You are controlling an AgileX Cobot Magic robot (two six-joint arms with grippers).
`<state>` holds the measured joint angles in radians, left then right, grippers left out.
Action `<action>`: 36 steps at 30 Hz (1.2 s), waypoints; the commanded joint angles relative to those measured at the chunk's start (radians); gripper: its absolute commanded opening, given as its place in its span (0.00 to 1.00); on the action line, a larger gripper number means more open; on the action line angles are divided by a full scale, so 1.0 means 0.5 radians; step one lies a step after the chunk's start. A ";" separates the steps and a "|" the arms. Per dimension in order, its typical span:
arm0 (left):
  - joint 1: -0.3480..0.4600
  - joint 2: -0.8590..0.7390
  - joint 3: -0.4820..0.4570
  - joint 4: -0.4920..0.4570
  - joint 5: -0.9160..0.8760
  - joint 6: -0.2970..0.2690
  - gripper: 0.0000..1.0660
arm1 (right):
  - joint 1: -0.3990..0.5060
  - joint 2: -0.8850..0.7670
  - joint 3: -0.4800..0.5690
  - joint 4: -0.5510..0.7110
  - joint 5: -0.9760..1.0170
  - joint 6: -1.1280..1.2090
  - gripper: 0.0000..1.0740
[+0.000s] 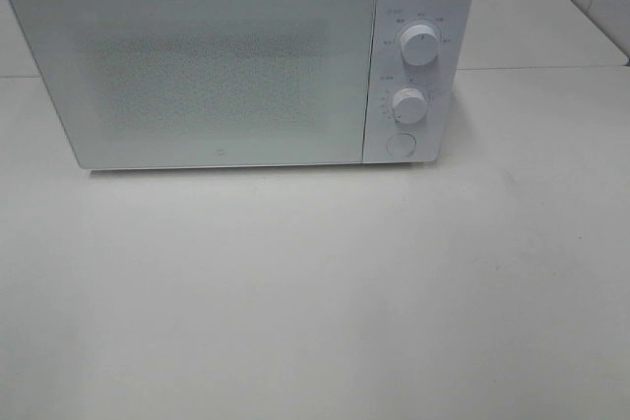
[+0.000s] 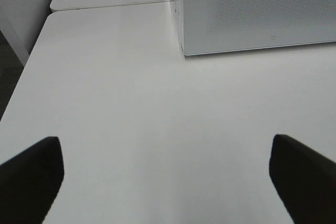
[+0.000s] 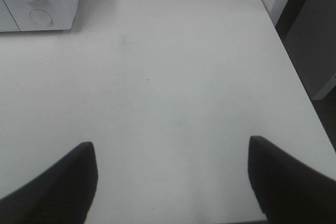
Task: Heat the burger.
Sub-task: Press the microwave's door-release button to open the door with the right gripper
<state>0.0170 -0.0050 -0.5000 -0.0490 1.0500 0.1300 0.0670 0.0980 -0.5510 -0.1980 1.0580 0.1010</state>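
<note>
The burger is out of view in every frame. A white microwave (image 1: 236, 56) stands at the back of the white table with its door shut; it has two round knobs (image 1: 418, 42) and a round button (image 1: 401, 144) on its right panel. Its lower left corner shows in the left wrist view (image 2: 252, 14) and its button corner in the right wrist view (image 3: 39, 1). My left gripper (image 2: 165, 182) is open and empty above bare table. My right gripper (image 3: 170, 179) is open and empty above bare table. Neither gripper shows in the exterior high view.
The white table (image 1: 315, 292) stretches in front of the microwave. Its left edge (image 2: 21, 93) and right edge (image 3: 299, 77) drop to a dark floor. A seam (image 1: 541, 68) joins a second table behind.
</note>
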 commanded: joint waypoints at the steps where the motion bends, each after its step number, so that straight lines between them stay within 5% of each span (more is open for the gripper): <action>1: 0.006 -0.038 0.004 -0.008 -0.018 -0.012 0.94 | -0.100 -0.106 0.084 0.118 -0.094 0.006 0.71; 7: 0.006 -0.038 0.004 -0.006 -0.018 -0.010 0.94 | -0.224 -0.260 0.094 0.150 -0.102 -0.038 0.71; 26: 0.006 -0.036 0.004 -0.008 -0.018 -0.012 0.94 | -0.216 -0.236 0.050 0.158 -0.158 -0.050 0.71; 36: 0.006 -0.036 0.004 -0.008 -0.018 -0.012 0.94 | -0.216 0.096 0.050 0.202 -0.782 -0.050 0.71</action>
<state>0.0170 -0.0050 -0.5000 -0.0490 1.0500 0.1300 -0.0370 0.1130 -0.5350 -0.1000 0.7660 0.0830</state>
